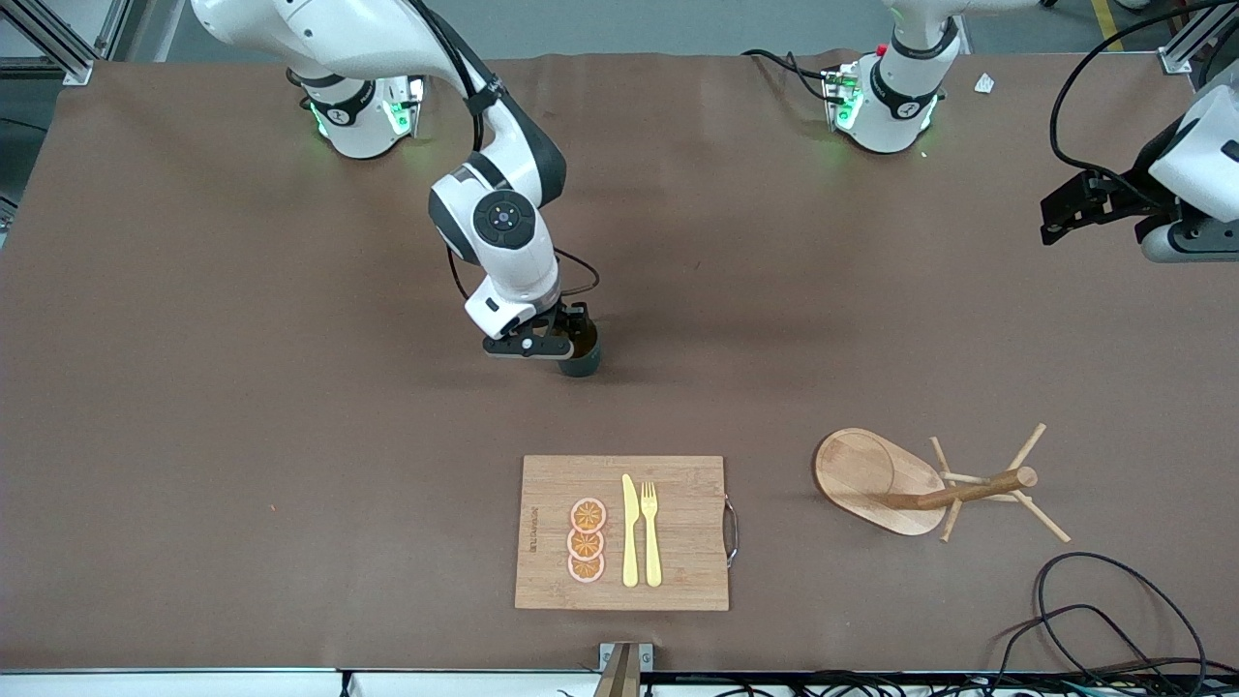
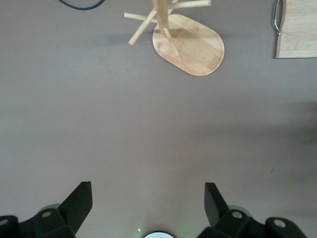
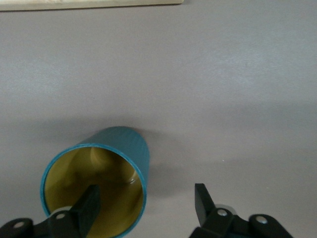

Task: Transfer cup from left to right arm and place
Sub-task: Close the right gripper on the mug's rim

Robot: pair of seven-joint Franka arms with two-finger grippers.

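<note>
The dark teal cup (image 1: 582, 362) stands upright on the brown table, about midway between the two arms' ends. In the right wrist view the cup (image 3: 124, 146) shows its yellow-tan inside; its handle is hidden. My right gripper (image 1: 554, 341) is low over the cup and open (image 3: 146, 201). One finger (image 3: 89, 201) is inside the mouth and the other finger (image 3: 202, 201) is outside the wall, with a wide gap. My left gripper (image 1: 1060, 215) waits, open and empty, above the left arm's end of the table; it also shows in the left wrist view (image 2: 147, 198).
A wooden cutting board (image 1: 678, 571) with a yellow knife, a fork and three orange slices lies nearer the front camera than the cup. A wooden peg rack (image 1: 895, 484) lies toward the left arm's end; it also shows in the left wrist view (image 2: 190, 47). Black cables (image 1: 1113, 620) lie at the front corner.
</note>
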